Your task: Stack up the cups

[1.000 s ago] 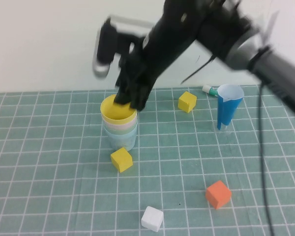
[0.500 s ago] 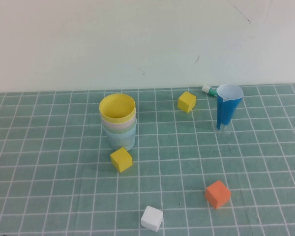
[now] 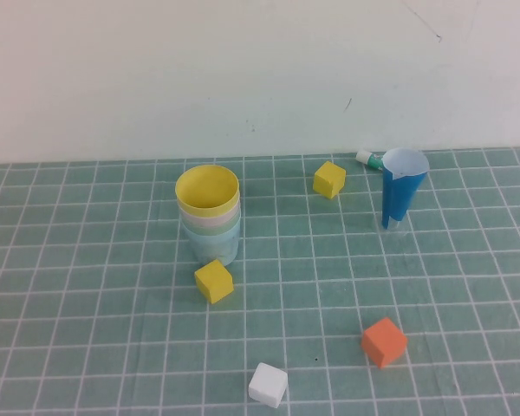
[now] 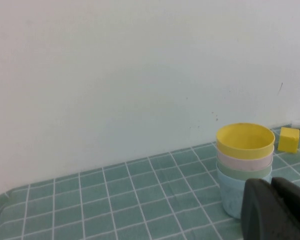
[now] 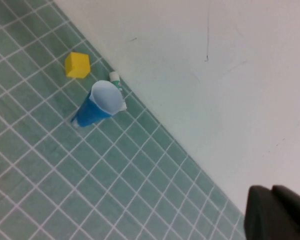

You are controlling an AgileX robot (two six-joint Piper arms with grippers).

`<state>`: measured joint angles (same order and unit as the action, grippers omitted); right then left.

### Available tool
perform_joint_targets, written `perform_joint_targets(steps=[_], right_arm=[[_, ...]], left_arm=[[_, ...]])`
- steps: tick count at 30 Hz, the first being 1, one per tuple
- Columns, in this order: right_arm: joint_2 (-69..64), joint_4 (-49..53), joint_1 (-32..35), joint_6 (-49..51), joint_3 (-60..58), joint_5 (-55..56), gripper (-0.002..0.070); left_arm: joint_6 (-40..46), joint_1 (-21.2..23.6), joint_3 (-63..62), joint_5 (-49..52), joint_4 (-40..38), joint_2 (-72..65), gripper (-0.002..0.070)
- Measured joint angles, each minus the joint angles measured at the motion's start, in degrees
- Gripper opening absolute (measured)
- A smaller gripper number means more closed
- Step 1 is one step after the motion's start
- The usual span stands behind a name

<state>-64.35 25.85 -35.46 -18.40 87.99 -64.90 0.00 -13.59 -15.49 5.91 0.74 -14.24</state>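
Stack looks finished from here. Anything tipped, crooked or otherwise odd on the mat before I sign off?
Nothing stands out. The four cups sit nested upright, yellow on top, with a yellow cube close in front. The dark blue cone cup stands upright. Left gripper and right gripper are shut, holding nothing, away from the stack.

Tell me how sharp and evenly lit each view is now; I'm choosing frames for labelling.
High view: sharp, flat light, faint shadows beside the stacked cups; neither arm appears. Left wrist view: stack crisp, the shut left gripper a dark, soft mass in one corner. Right wrist view: tilted, even light, no glare; the shut right gripper dark and blurred.
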Motion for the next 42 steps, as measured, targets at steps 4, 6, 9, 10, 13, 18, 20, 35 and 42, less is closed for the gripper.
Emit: perform_joint_targets(steps=[4,6,9,10,13,18,20,35,42], right_arm=[[9.2,1.1,0.0,5.1,-16.6,9.3,0.0000],[13.6,1.2,0.0,7.6,-25.5,14.2,0.0000],[19.5,1.2,0.0,10.7,-37.9,20.7,0.0000],[21.1,1.2,0.0,11.5,-40.9,22.7,0.0000],[27.0,0.9,0.0,13.8,-50.1,27.4,0.0000],[36.2,-3.0,0.0,14.8,-61.5,30.4,0.0000],[39.0,-4.1,0.0,14.9,-64.1,30.8,-0.0001],[42.9,-7.0,0.0,15.6,-70.1,30.1,-0.0001],[42.9,-7.0,0.0,15.6,-70.1,30.0,-0.0001]], left_arm=[[-0.3,0.0,0.0,1.8,0.0,2.4,-0.0001],[-0.6,0.0,0.0,2.7,0.0,3.2,-0.0001],[-0.6,0.0,0.2,4.1,-0.1,3.7,-0.0001],[-0.6,0.0,0.5,4.7,-0.1,3.7,-0.0001],[-0.6,0.0,1.4,7.6,-0.1,3.7,-0.0001],[-0.6,0.0,2.4,11.5,-0.1,3.7,-0.0001],[-0.6,0.0,2.6,12.6,-0.1,3.7,-0.0001],[-0.6,0.0,2.6,15.3,-0.1,3.7,-0.0001],[-0.7,0.0,3.0,15.2,-0.1,3.7,-0.0001]])
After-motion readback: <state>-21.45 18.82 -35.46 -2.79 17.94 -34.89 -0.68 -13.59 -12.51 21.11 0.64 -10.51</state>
